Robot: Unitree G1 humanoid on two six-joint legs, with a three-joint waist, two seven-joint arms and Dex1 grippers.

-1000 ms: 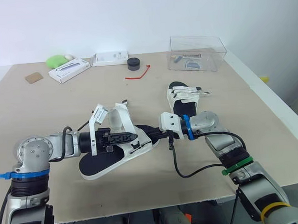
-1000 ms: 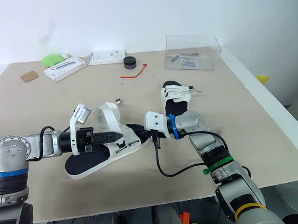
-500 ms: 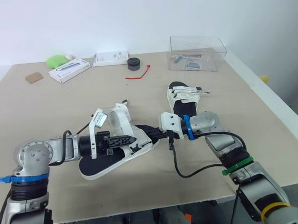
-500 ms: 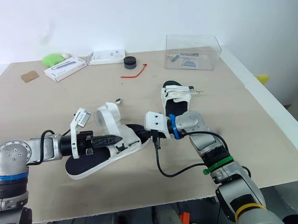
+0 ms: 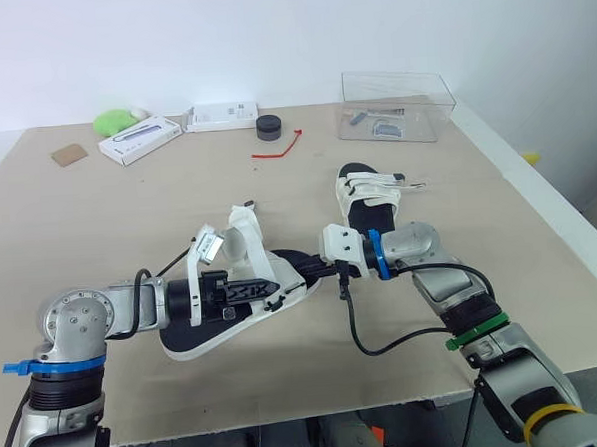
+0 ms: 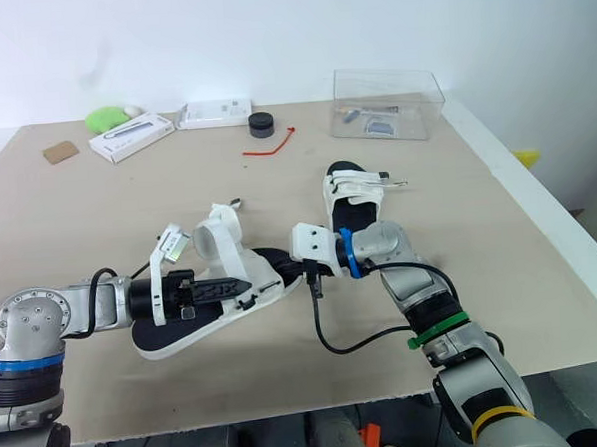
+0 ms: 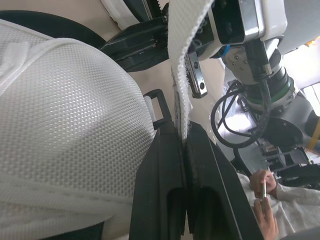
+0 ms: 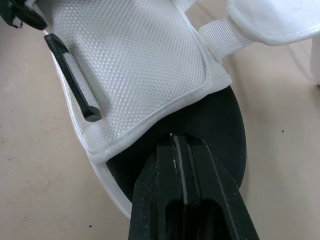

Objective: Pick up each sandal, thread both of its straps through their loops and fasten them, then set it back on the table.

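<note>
Near sandal (image 5: pixel 199 334) sits on the table (image 5: pixel 98 224), centre-left. Far sandal (image 5: pixel 369 200) lies flat beyond it, to the right.

Left end effector (image 5: pixel 270 286) pinches the loose strap (image 7: pixel 180 60) edge-on betw. its fingers, just beside the black loop (image 7: pixel 159 102). Right end effector (image 5: pixel 303 273) is resting shut on the near sandal's footbed and looks to be the anchor.

Step in hand, prob.: feed the strap tip thru the loop. To do it well:
- Hold the strap flat & square to the slot, no twist.
- Grip close to the tip so the webbing doesn't buckle.
- Right side holds the sole firm so the loop can't swing away.
- Then regrip on the far side & fold back to fasten.

Materials:
- Strap: white woven webbing w/ a ribbed edge, limp.
- Upper panel (image 8: pixel 135 65): white mesh, padded, domed, stitched border.
- Loop: thin, rigid black plastic w/ a rectangular slot.
- Sole: smooth black footbed w/ a white rim.
</note>
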